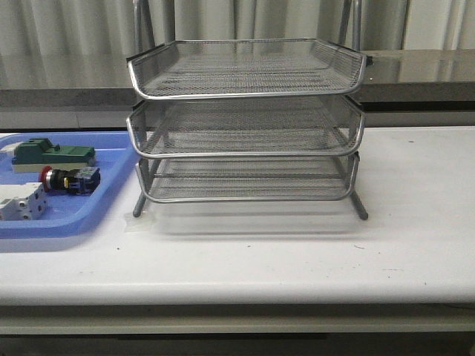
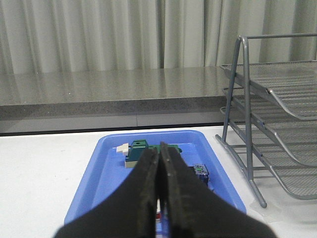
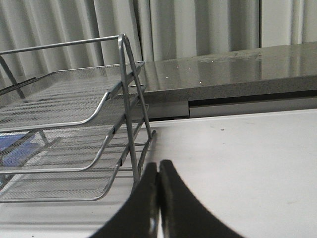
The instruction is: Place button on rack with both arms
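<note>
My left fingers [image 2: 159, 188] are pressed together with nothing between them, hanging above the blue tray [image 1: 111, 194] at the left end of the white desk [image 1: 297, 252]. My right fingers [image 3: 158, 198] are likewise closed on nothing, over bare desk just beside the rack's right side. The button [image 1: 68, 179] lies on its side in the blue tray, red head pointing left, between the green block [image 1: 52, 154] behind it and the white terminal block [image 1: 22, 202] in front. The rack [image 1: 245, 122] stands in the middle of the desk, just right of the tray, its three mesh tiers holding nothing
</note>
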